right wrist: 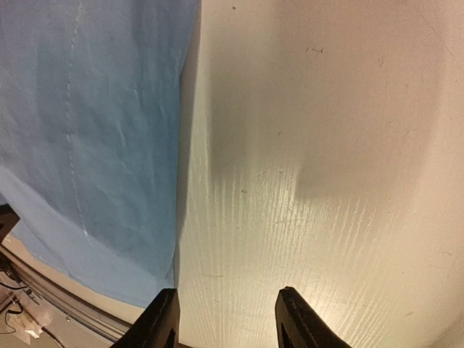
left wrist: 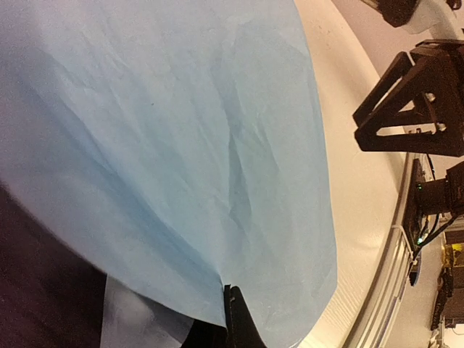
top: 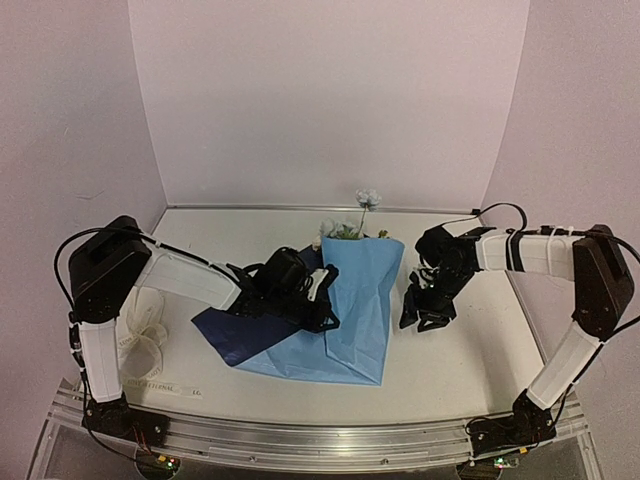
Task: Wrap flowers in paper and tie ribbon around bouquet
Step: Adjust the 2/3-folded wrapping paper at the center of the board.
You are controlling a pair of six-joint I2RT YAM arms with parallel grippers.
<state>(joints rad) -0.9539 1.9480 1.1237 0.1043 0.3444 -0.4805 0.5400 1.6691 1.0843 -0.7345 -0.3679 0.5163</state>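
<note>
Your left pincer (top: 318, 296) is pressed together, and it looks to be pinching the left edge of the paper (top: 362, 300) — the light blue flap lies folded over to the right. Your right pincer (top: 422, 312) is spread with nothing in it, just beside the paper's right edge, over the bare surface (top: 450, 372).

You are in the wrapping step, I think; the tying is not yet begun. The flowers (top: 350, 230) lie under the flap, with only the blooms poking out at the far end. No box or bowl is here — the folded paper is the only holder, and the stems are hidden inside it. The ribbon (top: 142, 338) sits in a loose heap well apart at the left.

Next you likely need to pull the flap snug across, and let the right pincer hold it down gently so it does not tear or spring back.
</note>
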